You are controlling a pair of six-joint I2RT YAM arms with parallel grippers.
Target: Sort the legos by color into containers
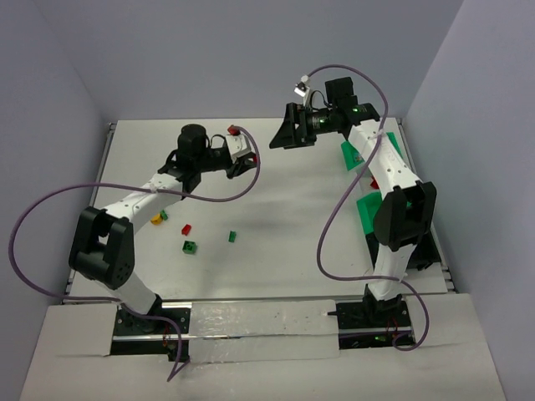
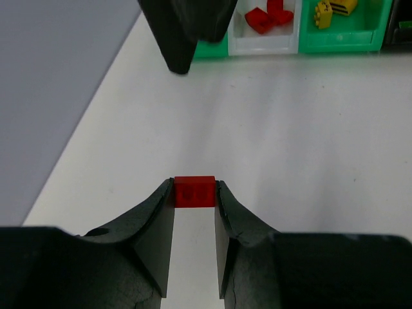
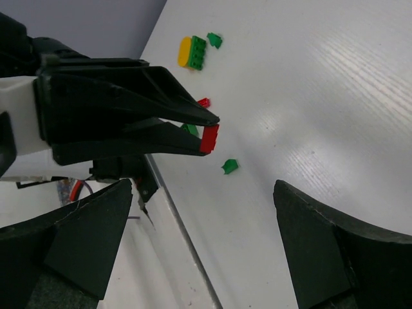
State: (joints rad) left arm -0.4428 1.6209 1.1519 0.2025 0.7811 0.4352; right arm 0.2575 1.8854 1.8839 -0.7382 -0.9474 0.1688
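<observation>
My left gripper (image 2: 195,193) is shut on a small red lego (image 2: 195,191), pinched at the very fingertips above the white table. From the right wrist view the same red lego (image 3: 209,138) shows at the tip of the left gripper's black fingers (image 3: 161,116). My right gripper (image 1: 282,136) hangs open and empty (image 3: 203,193) just right of the left one, facing it. Green containers (image 1: 355,155) stand along the right side. One pale-fronted container (image 2: 264,44) holds red legos (image 2: 261,19), and a green one (image 2: 335,42) holds yellow legos (image 2: 335,9).
Loose legos lie on the left of the table: a yellow one (image 1: 155,219), a red one (image 1: 186,228), and green ones (image 1: 191,246) (image 1: 232,236). Another green container (image 1: 368,209) sits beside the right arm. Purple cables loop off both arms.
</observation>
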